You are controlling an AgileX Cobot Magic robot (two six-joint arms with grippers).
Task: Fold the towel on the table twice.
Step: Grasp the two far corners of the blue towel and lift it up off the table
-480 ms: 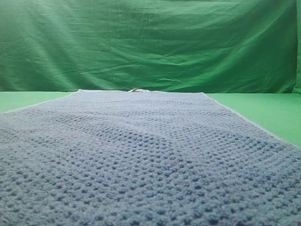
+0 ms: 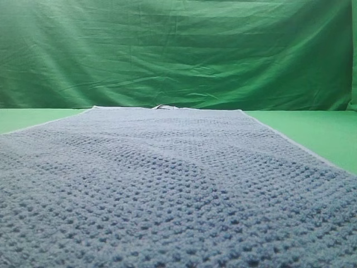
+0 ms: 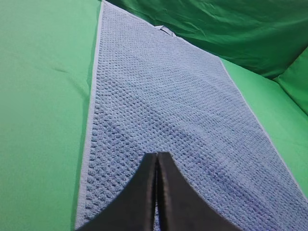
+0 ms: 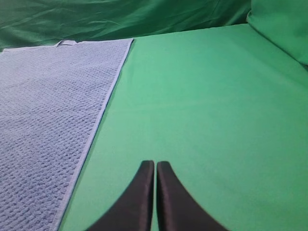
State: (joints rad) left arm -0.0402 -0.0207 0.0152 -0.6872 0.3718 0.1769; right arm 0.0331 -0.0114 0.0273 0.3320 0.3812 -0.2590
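A green backdrop (image 2: 178, 53) fills the upper part of the exterior high view from edge to edge, its cloth creased with long slanting wrinkles and soft folds. The light is even and rather dim, brighter toward the upper left and darker toward the upper right. In the right wrist view a green cushion-like bulge (image 4: 281, 26) sits in the upper right corner, and the same dark wrinkled cloth runs along the top.
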